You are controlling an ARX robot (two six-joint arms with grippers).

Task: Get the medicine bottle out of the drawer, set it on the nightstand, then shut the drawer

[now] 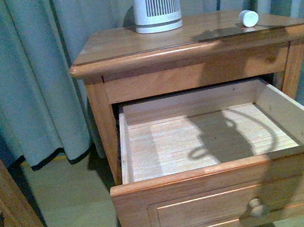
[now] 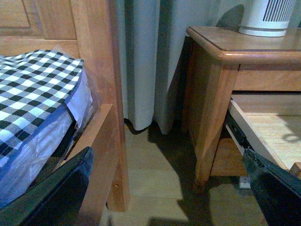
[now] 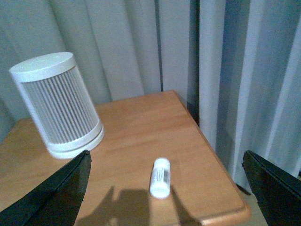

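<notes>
Right gripper (image 3: 165, 156): spread wide, empty.
Medicine bottle (image 3: 160, 177): lying just below it, near the nightstand (image 3: 136, 127) edge.
Risk: bottle rolled off — if the drawer (image 1: 208, 198) is slammed.

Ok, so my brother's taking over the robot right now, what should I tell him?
Left gripper: open, empty, down beside the nightstand.
Right gripper: open, empty, above the nightstand top.
Medicine bottle: lying on its side on the nightstand top near the right edge, apart from the white ribbed device.
Drawer: pulled out, nothing inside.
Done: bottle taken out and set down.
Left: push the drawer shut.
</notes>
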